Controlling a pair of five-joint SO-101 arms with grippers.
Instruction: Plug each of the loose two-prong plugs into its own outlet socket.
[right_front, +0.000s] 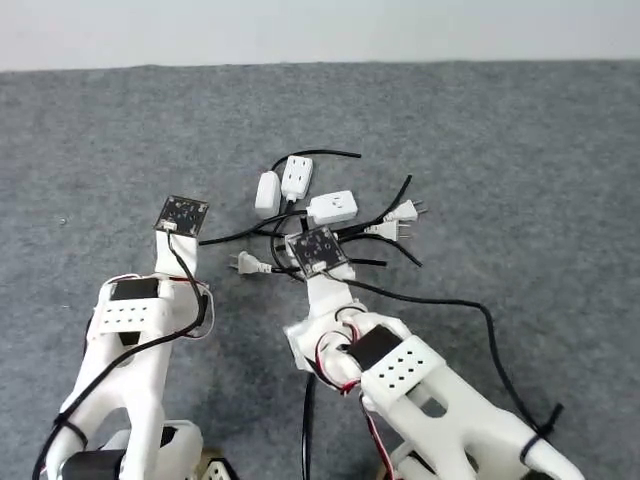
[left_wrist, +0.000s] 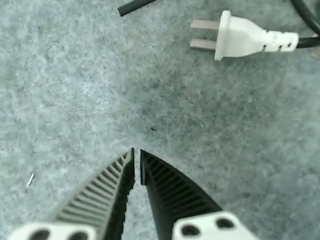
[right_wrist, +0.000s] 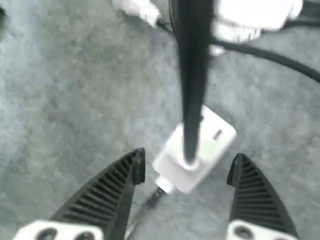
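Item: I am holding the right gripper spread astride a white connector block on the carpet, left gripper pressed together short of a loose two-prong plug; risk: the black cable crossing that block fouling my pinch.

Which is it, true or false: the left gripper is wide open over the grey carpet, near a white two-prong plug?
False: the left wrist view shows the left gripper shut, over the grey carpet, near the white two-prong plug.

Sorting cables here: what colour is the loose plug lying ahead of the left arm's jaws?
White plug, black cord; clearest in the left wrist view.
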